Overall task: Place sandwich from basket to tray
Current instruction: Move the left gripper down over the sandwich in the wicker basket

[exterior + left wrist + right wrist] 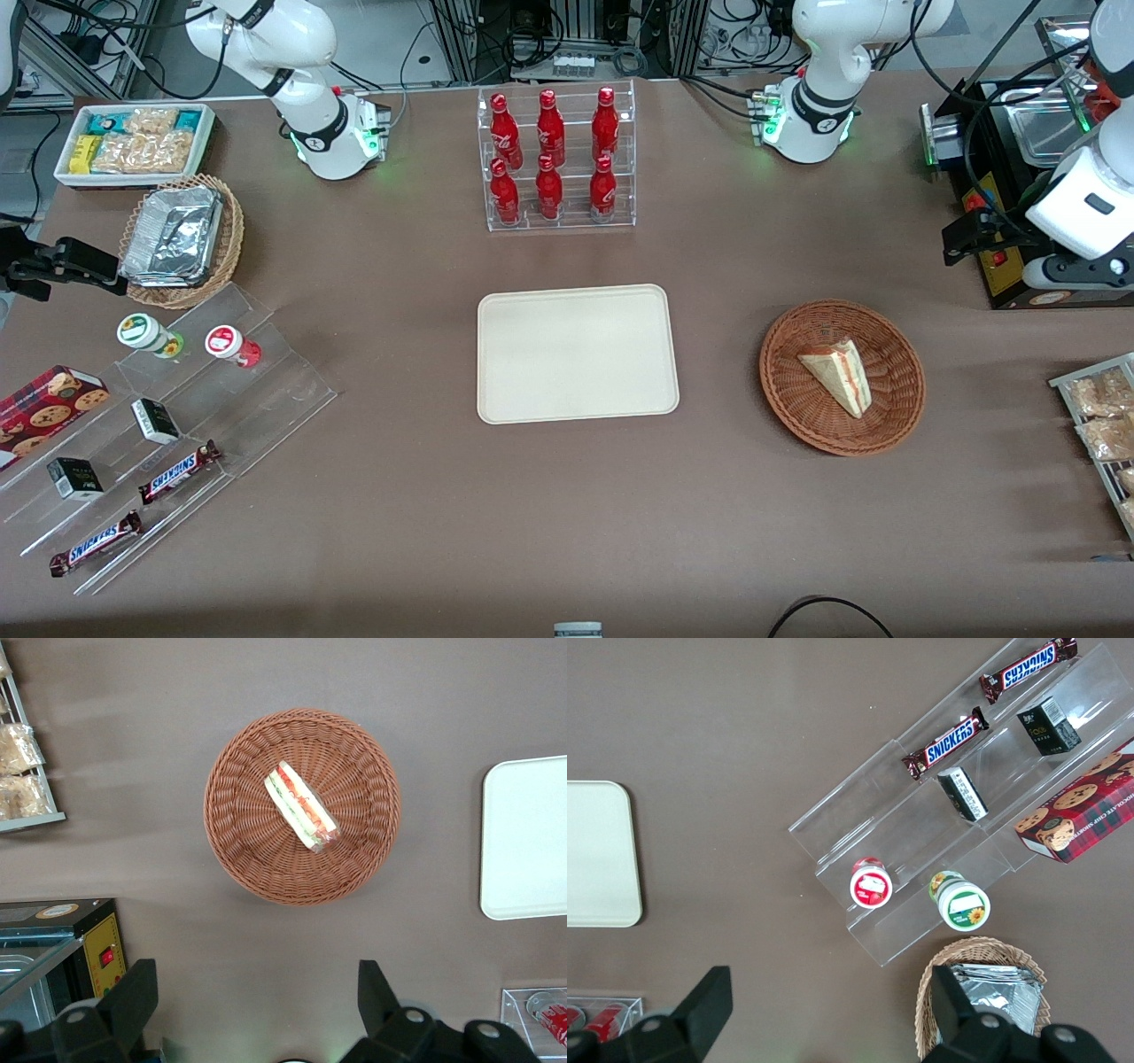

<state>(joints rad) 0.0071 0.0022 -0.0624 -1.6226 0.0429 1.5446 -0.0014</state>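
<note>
One sandwich, still in the basket

Sitting in the middle of the basket (842,377): sandwich (838,377), a wrapped wedge lying on its side, filling edge showing red and green. Tray (578,353) bare, beside the basket toward the parked arm's end, well apart from it. Gripper (257,1005) held high above the table, not yet over the basket, fingers (133,997) spread wide and holding nothing.

Judging the handling: light, soft, easily crushed. Clear wrap probably slippery, likely to slide or crinkle under the pads. Bread faces give under pressure, so best taken gently across the two broad flat sides near the thick middle, not at the thin tip. Wicker wall low, so plenty of room to come straight down. Risk: squeezing too hard and flattening it, or pinching only loose wrap and losing it on the lift.
</note>
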